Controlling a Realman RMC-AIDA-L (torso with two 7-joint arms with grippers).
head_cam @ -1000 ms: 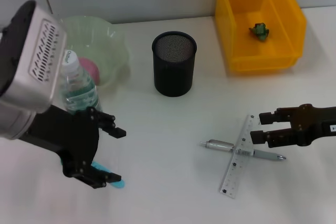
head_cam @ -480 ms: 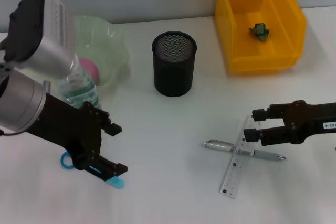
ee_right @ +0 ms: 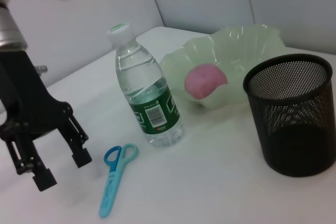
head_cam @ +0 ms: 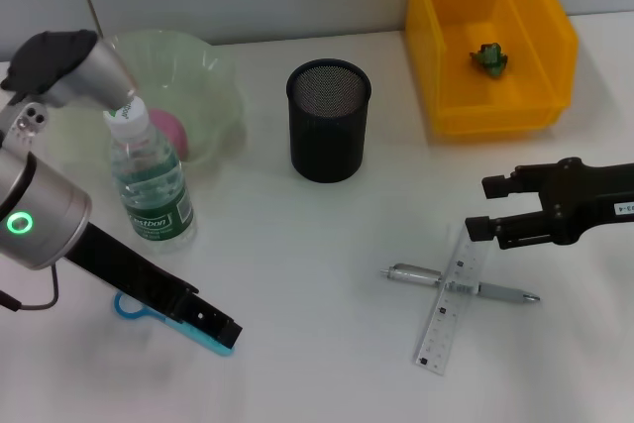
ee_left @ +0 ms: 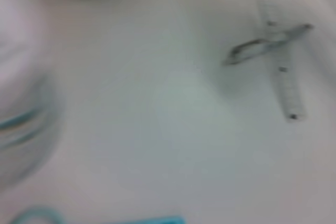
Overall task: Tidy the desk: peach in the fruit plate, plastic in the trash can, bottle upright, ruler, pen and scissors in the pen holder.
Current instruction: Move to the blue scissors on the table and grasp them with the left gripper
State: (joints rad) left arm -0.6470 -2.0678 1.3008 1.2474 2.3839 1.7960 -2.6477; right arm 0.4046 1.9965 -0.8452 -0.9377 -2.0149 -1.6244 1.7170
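The scissors [head_cam: 176,320] lie flat on the bench, long axis crosswise, directly beneath the left end effector [ee_right: 59,169], which is spread open and empty.

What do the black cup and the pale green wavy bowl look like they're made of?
The black cylindrical mesh cup looks like matte wire mesh: light passes through its fine grid. The pale green wavy-rimmed bowl seems translucent glossy plastic, perhaps glass; the pink fruit shows through it.

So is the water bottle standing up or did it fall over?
Standing up. The water bottle rests on its base on the desk with its white cap on top, beside the fruit plate.
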